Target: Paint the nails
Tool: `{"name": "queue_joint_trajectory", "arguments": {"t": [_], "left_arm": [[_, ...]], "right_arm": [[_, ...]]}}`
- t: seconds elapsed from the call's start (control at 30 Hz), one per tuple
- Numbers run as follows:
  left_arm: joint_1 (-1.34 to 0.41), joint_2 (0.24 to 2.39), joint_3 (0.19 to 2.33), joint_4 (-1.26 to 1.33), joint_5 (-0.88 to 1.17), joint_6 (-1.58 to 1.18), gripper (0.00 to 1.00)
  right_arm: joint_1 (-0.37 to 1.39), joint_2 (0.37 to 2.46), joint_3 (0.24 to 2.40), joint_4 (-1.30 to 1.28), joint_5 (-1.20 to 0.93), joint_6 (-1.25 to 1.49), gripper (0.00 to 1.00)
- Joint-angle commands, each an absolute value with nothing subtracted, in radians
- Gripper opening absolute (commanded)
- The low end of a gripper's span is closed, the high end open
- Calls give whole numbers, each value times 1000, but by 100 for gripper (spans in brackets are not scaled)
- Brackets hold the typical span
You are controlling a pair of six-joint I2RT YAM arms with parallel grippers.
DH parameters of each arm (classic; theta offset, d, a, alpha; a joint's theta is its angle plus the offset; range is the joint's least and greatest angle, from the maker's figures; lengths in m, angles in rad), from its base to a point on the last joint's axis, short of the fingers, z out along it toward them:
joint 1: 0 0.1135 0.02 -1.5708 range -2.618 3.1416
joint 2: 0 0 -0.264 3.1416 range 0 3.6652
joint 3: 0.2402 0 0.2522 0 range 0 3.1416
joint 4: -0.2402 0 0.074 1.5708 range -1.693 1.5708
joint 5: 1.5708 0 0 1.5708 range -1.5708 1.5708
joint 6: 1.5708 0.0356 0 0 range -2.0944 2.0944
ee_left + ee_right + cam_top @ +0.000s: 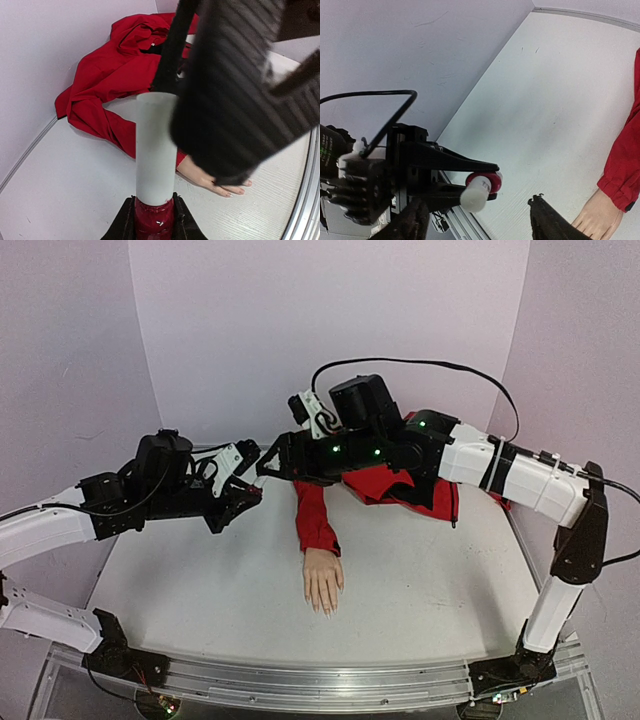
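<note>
The bottle (154, 220) looks glossy, its cap (156, 150) perhaps plastic.

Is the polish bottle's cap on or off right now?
On. The white cap sits seated on the dark-red bottle gripped by the left end effector.

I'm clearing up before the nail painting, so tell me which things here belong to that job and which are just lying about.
For the job:
polish bottle
its white cap
mannequin hand
its nails

Lying about:
heaped red garment

A robot lab bench (430, 590) (plain lilac backdrop (300, 320), aluminium rail (320, 685)).
</note>
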State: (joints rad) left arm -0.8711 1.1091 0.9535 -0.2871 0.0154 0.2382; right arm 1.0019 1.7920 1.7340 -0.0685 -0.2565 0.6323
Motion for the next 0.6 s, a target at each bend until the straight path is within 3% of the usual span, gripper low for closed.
{"name": "queue_joint_trajectory", "arguments": {"t": [0.0, 0.57], "left_arm": [[-885, 1119, 998, -233, -41, 232, 0], [-896, 1129, 1006, -233, -49, 236, 0]], "right_arm": [[1002, 1845, 1827, -58, -229, 671, 63], [1003, 1919, 1888, -104, -269, 646, 41]]}}
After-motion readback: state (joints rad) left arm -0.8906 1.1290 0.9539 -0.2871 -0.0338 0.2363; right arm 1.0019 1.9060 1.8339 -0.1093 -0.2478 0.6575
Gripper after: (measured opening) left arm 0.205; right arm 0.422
